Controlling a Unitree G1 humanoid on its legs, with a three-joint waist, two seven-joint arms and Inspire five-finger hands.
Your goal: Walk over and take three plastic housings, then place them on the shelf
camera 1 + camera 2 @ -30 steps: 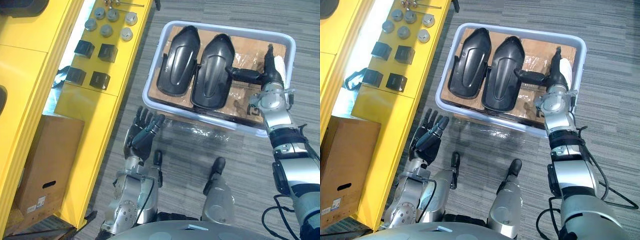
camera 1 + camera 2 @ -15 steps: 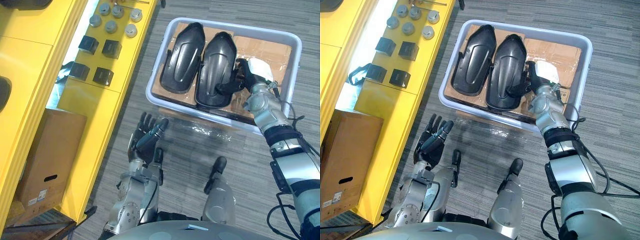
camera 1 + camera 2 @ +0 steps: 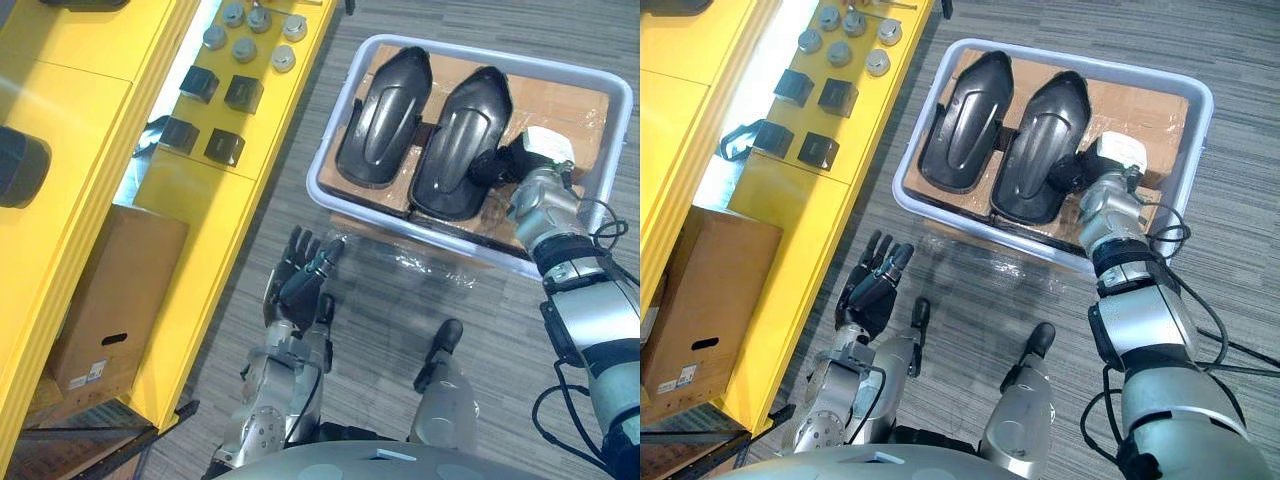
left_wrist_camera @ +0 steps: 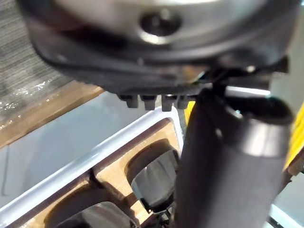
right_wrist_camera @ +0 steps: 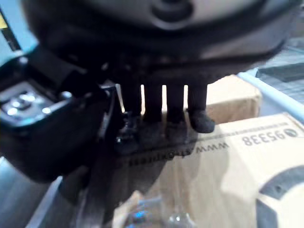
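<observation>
Two black plastic housings lie side by side on cardboard in a pale bin (image 3: pixel 330 195) on the floor: the left housing (image 3: pixel 385 120) and the right housing (image 3: pixel 460 145). My right hand (image 3: pixel 512 162), with a white cover on its back, sits at the right housing's lower right edge. Its fingers (image 5: pixel 161 111) are curled down over that rim, with the thumb on the other side. My left hand (image 3: pixel 300 282) hangs open with straight fingers over the carpet in front of the bin, touching nothing. The bin's rim (image 4: pixel 95 161) shows past it in the left wrist view.
A yellow shelf (image 3: pixel 150 200) runs along the left, bearing black blocks (image 3: pixel 222 148) and grey round parts (image 3: pixel 245 48). A dark rounded part (image 3: pixel 20 165) rests on its upper level. A cardboard box (image 3: pixel 110 300) stands underneath. Grey carpet lies between shelf and bin.
My right hand has swung from the bare cardboard at the bin's right over to the right housing, and its straight fingers have curled on the rim. The camera has shifted; the left hand stays open.
</observation>
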